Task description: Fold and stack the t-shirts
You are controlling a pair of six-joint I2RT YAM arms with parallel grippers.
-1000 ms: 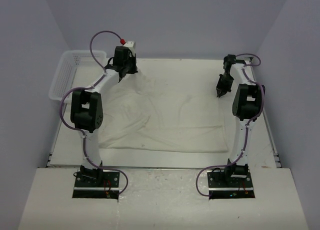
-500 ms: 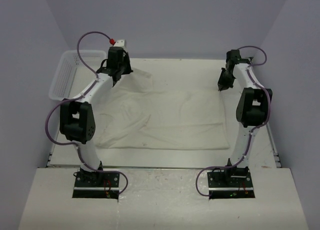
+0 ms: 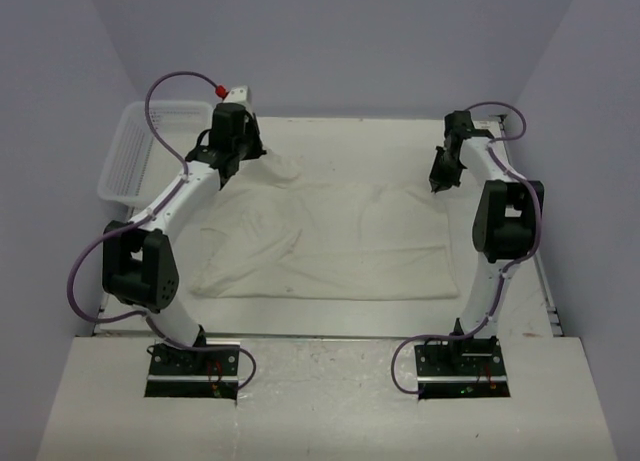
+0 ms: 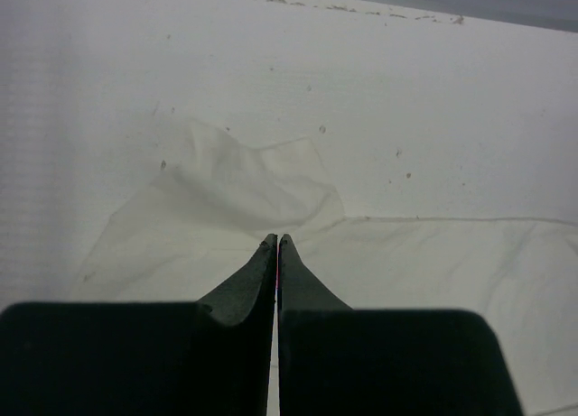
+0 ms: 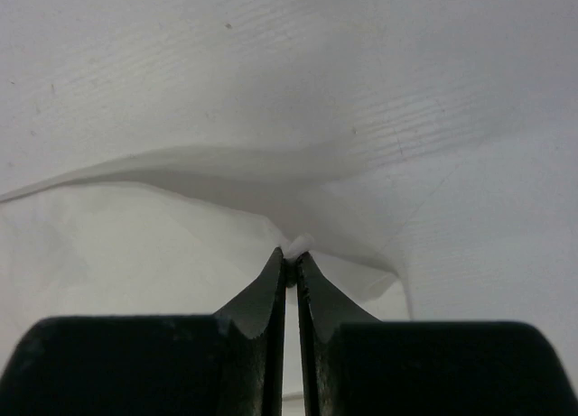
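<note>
One cream t-shirt (image 3: 330, 241) lay spread and wrinkled across the middle of the counter (image 3: 400, 141), its near hem flat and straight, its far right corner drawn up toward the right arm. The left jaws, at the end of the left arm (image 3: 180, 191), were closed tight above the far left corner; the wrist view showed the cloth lying well below the tips, so they held nothing, and no tuft showed between them. The right jaws, on the right arm (image 3: 500, 211), were shut on a small bunch of fabric at the far right corner, visible between the tips. The step looked like holding the far right corner while the left jaws had yet to grasp theirs. To do it well, once both are held, the corners should rise evenly and pull gently apart, enough to take out the sag in the middle without tearing the pinch loose, and both arms should travel at the same pace so the edge lands square. The counter was white, matte and lightly speckled. A white mesh basket (image 3: 125, 156) stood at its far left corner, apart from the shirt, and plain pale walls (image 3: 330, 41) closed in three sides.
</note>
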